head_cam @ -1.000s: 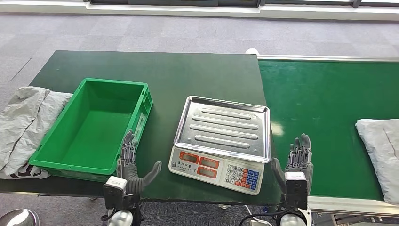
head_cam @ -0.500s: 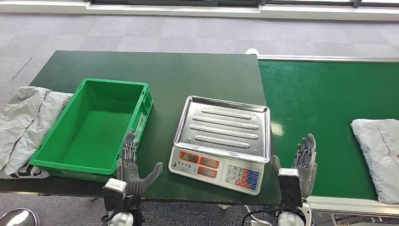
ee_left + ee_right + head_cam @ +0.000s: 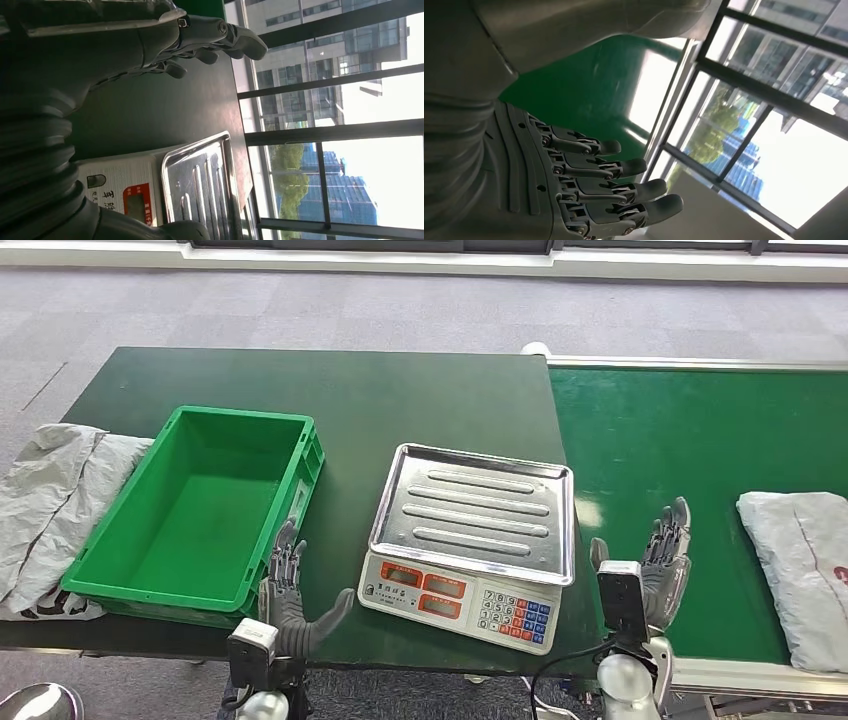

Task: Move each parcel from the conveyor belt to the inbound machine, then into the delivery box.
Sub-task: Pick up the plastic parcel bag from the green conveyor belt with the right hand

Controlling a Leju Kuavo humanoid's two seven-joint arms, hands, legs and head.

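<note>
A grey plastic parcel (image 3: 803, 570) lies on the green conveyor belt (image 3: 690, 450) at the far right, partly cut off by the picture's edge. The inbound machine is a scale (image 3: 470, 540) with a bare steel pan, standing mid-table. Left of it stands the green delivery box (image 3: 205, 510), with nothing inside. My right hand (image 3: 660, 570) hovers open over the belt between scale and parcel, fingers spread (image 3: 614, 175). My left hand (image 3: 290, 595) is open near the table's front edge, between box and scale, with the scale pan (image 3: 200, 185) close by.
Crumpled grey bags (image 3: 55, 500) lie on the dark green table (image 3: 330, 390) to the left of the box. The belt's metal rail (image 3: 740, 675) runs along the front right. Grey floor stretches beyond the table.
My right hand has moved right and forward over the belt toward the parcel. The parcel has slid left along the belt. My left hand has shifted slightly right.
</note>
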